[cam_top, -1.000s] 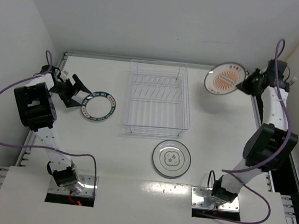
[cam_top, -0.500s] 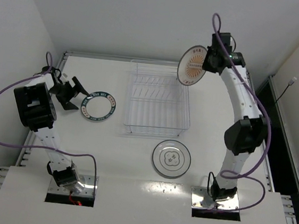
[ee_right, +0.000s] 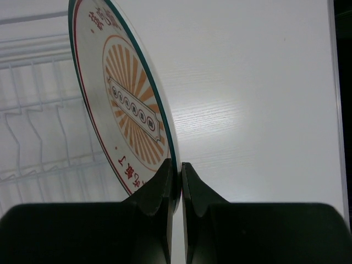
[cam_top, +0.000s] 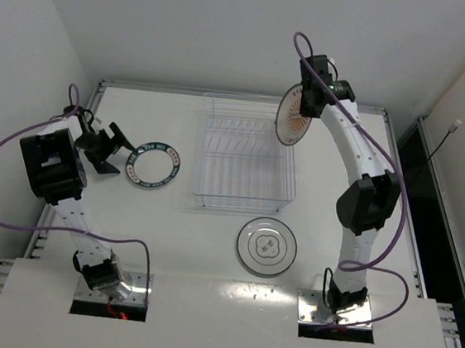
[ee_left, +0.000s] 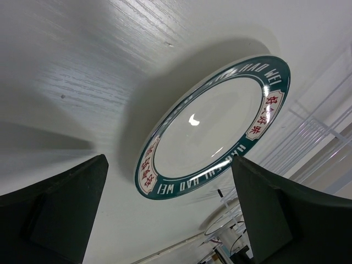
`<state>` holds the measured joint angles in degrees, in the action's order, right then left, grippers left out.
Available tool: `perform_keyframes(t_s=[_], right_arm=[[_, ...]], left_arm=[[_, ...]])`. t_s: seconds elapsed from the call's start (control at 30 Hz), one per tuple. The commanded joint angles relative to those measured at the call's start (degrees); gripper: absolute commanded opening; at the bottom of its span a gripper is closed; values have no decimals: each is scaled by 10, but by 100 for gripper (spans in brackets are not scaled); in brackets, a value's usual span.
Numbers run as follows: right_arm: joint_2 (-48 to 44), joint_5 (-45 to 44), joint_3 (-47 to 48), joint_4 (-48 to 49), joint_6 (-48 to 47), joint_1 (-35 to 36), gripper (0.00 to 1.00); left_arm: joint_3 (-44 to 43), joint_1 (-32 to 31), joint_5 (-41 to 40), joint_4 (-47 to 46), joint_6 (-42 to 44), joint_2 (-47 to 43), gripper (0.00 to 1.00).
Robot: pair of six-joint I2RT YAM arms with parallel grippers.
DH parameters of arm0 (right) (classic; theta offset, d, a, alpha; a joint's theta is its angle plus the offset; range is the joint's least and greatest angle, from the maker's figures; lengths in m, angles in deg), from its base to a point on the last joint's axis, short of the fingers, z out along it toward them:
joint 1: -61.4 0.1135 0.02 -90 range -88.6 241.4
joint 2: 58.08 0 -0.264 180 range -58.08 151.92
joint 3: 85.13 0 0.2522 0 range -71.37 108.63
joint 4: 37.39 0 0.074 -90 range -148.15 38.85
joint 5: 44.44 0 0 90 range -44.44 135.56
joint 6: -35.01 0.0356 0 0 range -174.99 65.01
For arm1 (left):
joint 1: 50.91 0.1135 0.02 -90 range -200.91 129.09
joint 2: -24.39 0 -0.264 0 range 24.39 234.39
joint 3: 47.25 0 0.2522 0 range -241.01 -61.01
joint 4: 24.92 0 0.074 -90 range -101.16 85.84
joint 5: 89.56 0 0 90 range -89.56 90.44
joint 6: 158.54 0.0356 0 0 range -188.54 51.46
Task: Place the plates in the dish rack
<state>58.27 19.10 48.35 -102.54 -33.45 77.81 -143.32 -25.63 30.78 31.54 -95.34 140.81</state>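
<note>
No plate is in the rack yet, so all three are left to load.

On the left, the left gripper (cam_top: 117, 149) has its fingers spread wide and holds nothing. It sits low, just to the left of the teal plate (cam_top: 153, 165). The fingers do not touch the plate. This plate lies flat on the table (cam_top: 208, 246), a little way to the left of the dish rack (cam_top: 242, 162).

The dish rack stands in the middle, toward the far side, and there is nothing in it. The grey plate (cam_top: 266, 246) lies flat on the table, just near of the rack's right corner. No gripper is close to it.

On the right, the orange plate (ee_right: 129, 104) is up in the air, standing on its edge. It hangs over the far right part of the rack, above the wires. The right gripper (ee_right: 180, 170) pinches its rim with the fingers pressed tight, one on each side. I think this plate goes in first, once it is lowered between two wires. The teal and grey plates have not been picked up.
</note>
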Motion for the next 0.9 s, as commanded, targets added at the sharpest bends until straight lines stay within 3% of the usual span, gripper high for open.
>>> perform_keyframes(t_s=[0.0,0.33,0.57,0.87], right_arm=[[16,-65,38,-5,-20,29,0],[57,-95,54,-63,20,100,0],[51,-13,14,-40,49,101,2],[51,154,8,-15,49,66,26]], left_arm=[[1,6,-5,1,5,-32,93],[1,6,24,-9,5,-27,82],[1,6,49,-28,5,-11,81],[1,6,60,-39,5,6,80]])
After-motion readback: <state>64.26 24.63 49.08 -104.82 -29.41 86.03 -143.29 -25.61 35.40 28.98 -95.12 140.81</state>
